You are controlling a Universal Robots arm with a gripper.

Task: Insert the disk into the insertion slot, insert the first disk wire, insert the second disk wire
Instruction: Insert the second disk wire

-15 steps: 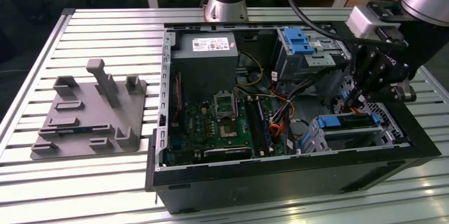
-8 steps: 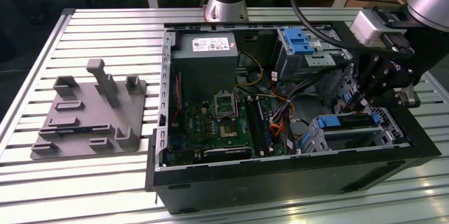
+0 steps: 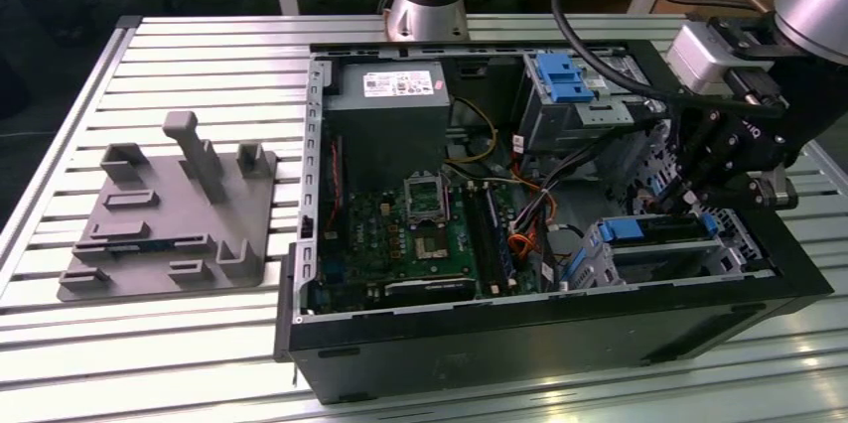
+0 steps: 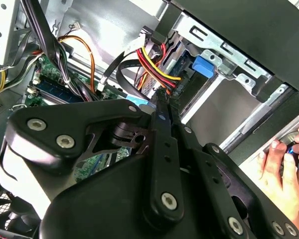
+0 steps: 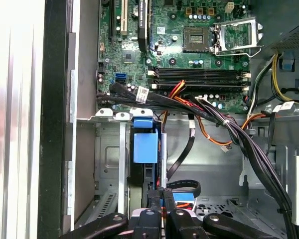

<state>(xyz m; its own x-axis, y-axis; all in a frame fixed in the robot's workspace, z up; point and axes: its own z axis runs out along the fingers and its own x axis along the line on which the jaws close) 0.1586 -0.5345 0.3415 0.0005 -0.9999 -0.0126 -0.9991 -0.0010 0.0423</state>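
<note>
Exterior view: we are looking at an open PC case (image 3: 530,324) lying on a slatted metal table (image 3: 173,344). Our gripper (image 3: 689,200) is reaching down into the case on the exterior view's right, just above the slot (image 3: 662,249), the small silvery cage at the near right corner. The disk (image 3: 649,230) is sitting inside that slot, its blue carrier showing at the top. A taller bay with a blue latch (image 3: 563,80) is standing behind it, and the power supply (image 3: 387,95) is lying at the far left of the case. The motherboard (image 3: 424,234) is covering part of the case floor. A grey fixture (image 3: 166,210) is resting on the table, well apart from the case on the exterior view's left.

Second wrist view: we are seeing the gripper (image 4: 163,99) with its black fingers (image 4: 162,129) pressed together, tips pinching at a wire connector (image 4: 170,89) where the red, yellow and black wires (image 4: 149,64) are ending, right at the disk's (image 4: 182,62) edge. A blue tab (image 4: 205,65) is showing on the slot (image 4: 229,62). A person's hand (image 4: 286,164) is resting outside the case.

First wrist view: we are seeing the gripper (image 5: 160,191) closed, tips touching, just beside the disk's blue carrier (image 5: 145,144) in the slot (image 5: 109,149). Wire bundles (image 5: 229,129) are crossing above the motherboard (image 5: 189,45).
</note>
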